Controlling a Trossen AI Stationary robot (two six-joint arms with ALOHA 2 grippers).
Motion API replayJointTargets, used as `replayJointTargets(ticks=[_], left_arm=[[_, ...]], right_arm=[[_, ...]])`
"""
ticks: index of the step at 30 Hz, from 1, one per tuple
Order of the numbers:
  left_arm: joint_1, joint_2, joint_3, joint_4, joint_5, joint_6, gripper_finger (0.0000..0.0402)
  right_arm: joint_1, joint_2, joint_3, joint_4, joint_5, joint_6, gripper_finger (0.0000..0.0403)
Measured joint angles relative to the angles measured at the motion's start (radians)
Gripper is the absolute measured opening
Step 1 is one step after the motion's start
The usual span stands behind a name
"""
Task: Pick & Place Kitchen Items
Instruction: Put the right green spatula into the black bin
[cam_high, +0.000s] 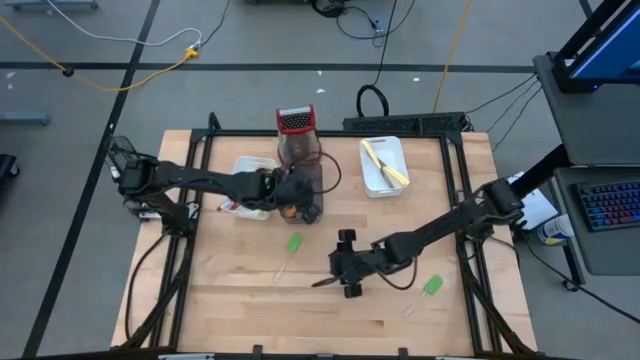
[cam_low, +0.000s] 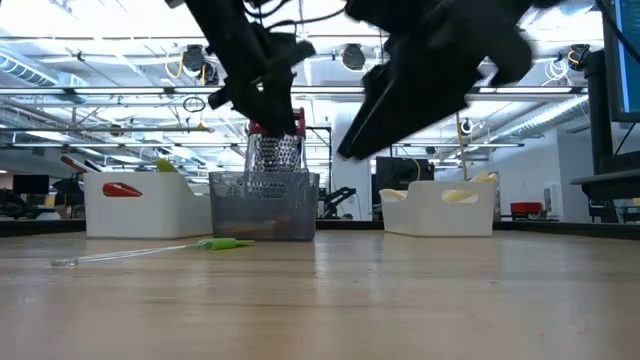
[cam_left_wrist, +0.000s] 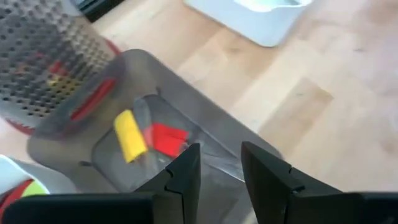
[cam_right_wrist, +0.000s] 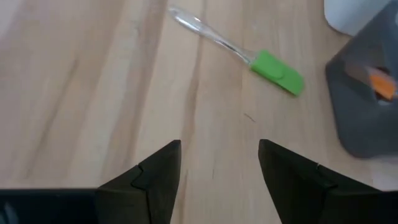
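The left end effector (cam_left_wrist: 217, 171), parted and empty above the grey bin (cam_left_wrist: 205, 134), could snag its rim; the right end effector (cam_right_wrist: 217, 171), open, may nudge the green spatula (cam_right_wrist: 277, 73) away.

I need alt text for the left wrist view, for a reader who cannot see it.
The left claw, fingers apart and empty, hangs over a grey translucent bin holding a yellow spatula and a red spatula. A metal box grater stands beside the bin, and a white tray lies farther off on the wooden table.

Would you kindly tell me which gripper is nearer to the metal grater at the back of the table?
Left. The left gripper hovers over the grey bin just in front of the grater; the right gripper is farther forward, over bare table.
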Motion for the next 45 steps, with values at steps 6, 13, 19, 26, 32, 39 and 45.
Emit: replayJointTargets(ticks=[6,13,19,26,32,39,45], left_arm=[[-0.087,0.0,0.0,-0.007,0.0,-0.001,0.0117],[-0.191,0.0,0.0,-0.026,-0.039,-0.044,0.0118],[-0.239,0.0,0.0,-0.027,-0.057,-0.092,0.0118],[-0.255,0.0,0.0,-0.027,-0.061,-0.116,0.0118],[-0.255,0.0,0.0,-0.026,-0.078,-0.157,0.0118],[-0.255,0.0,0.0,-0.026,-0.094,-0.164,0.0118],[-0.255,0.0,0.0,-0.025,-0.094,-0.174,0.0118]], right_arm=[[0.062,-0.09,0.0,-0.167,-0.008,-0.026,0.0208],[0.147,-0.159,0.0,-0.405,-0.198,-0.029,0.0208],[0.215,-0.17,0.0,-0.552,-0.317,-0.035,0.0208],[0.296,-0.17,-0.001,-0.757,-0.337,-0.006,0.0208],[0.368,-0.17,-0.005,-0.904,-0.338,-0.004,0.0208],[0.439,-0.168,-0.131,-0.84,-0.363,0.092,0.0208],[0.475,-0.169,-0.231,-0.808,-0.367,0.113,0.0208]])
